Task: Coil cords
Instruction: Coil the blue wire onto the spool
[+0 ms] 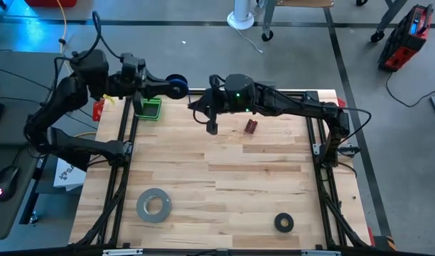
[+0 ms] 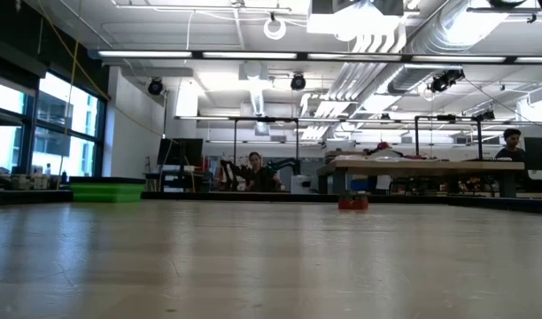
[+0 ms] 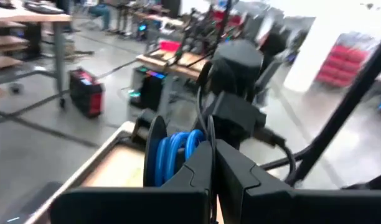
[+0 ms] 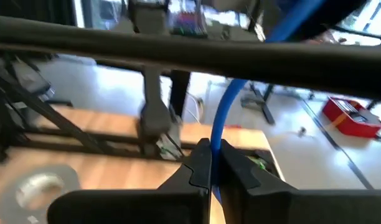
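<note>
- High view: the wooden tabletop (image 1: 224,178) fills the middle, with a dark frame along its left and right edges.
- The left arm reaches in from nine o'clock toward the far left corner; the right arm stretches from three o'clock across the far edge toward twelve o'clock.
- The left hand (image 1: 168,87) sits at about eleven o'clock, just past the far edge, with its fingers pressed together on the black spool (image 1: 176,84), which carries turns of the blue cord (image 3: 177,152).
- In the left wrist view the spool (image 3: 154,149) stands on edge just ahead of the shut fingers (image 3: 200,168), the blue turns beside its flange.
- The right hand (image 1: 212,128) hangs near twelve o'clock, pointing mostly sideways above the tabletop, well apart from the spool.
- In the right wrist view its fingers (image 4: 202,165) are pinched on a run of the blue cord (image 4: 223,118), which rises from between them and passes behind a dark bar.
- A green tray (image 1: 151,108) lies at the far left, just beside the left arm.
- A grey tape roll (image 1: 153,205) lies flat at about seven o'clock.
- A black ring (image 1: 283,222) lies at about five o'clock, well apart from the tape roll.
- A small red item (image 1: 251,126) lies just right of the right hand; the low view shows it (image 2: 352,203) far across the boards.
</note>
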`<state>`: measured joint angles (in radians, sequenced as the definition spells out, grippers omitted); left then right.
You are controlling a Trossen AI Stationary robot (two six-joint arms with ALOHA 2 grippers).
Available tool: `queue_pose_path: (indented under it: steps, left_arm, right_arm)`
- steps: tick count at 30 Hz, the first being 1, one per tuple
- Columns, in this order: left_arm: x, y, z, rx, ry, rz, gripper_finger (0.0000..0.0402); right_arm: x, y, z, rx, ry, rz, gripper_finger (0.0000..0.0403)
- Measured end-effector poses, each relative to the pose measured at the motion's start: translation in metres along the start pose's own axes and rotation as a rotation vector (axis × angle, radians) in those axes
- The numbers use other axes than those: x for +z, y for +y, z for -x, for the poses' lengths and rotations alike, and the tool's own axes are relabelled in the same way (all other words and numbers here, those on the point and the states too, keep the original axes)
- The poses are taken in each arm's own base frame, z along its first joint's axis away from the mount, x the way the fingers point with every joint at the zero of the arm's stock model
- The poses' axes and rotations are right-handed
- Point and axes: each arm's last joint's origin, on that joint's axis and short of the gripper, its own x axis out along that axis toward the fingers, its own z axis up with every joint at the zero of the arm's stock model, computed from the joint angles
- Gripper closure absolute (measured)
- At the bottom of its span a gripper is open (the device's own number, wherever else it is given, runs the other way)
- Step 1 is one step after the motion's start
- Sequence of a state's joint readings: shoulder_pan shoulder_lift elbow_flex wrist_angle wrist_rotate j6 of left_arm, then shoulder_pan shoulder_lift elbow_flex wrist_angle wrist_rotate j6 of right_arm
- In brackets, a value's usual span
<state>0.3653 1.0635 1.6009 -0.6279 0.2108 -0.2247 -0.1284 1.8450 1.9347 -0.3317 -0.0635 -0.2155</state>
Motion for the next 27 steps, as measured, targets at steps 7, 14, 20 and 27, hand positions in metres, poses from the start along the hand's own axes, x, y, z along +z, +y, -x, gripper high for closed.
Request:
queue_pose_path:
  steps: [7,14,20,27]
  left_arm:
    - [0.007,0.000,-0.016,-0.088,-0.053,0.176,0.0401]
    - [0.011,-0.002,-0.022,-0.184,-0.053,0.444,0.0401]
    - [0.013,-0.003,-0.025,-0.236,-0.030,0.643,0.0401]
    - [0.014,-0.003,-0.025,-0.253,-0.022,0.822,0.0401]
  right_arm:
    - [0.010,0.020,-0.007,0.035,-0.105,0.000,0.0401]
    - [0.018,0.023,-0.015,0.036,-0.243,-0.033,0.0402]
    - [0.023,0.028,-0.019,0.054,-0.333,-0.047,0.0402]
    - [0.032,0.033,-0.021,0.050,-0.484,-0.040,0.0402]
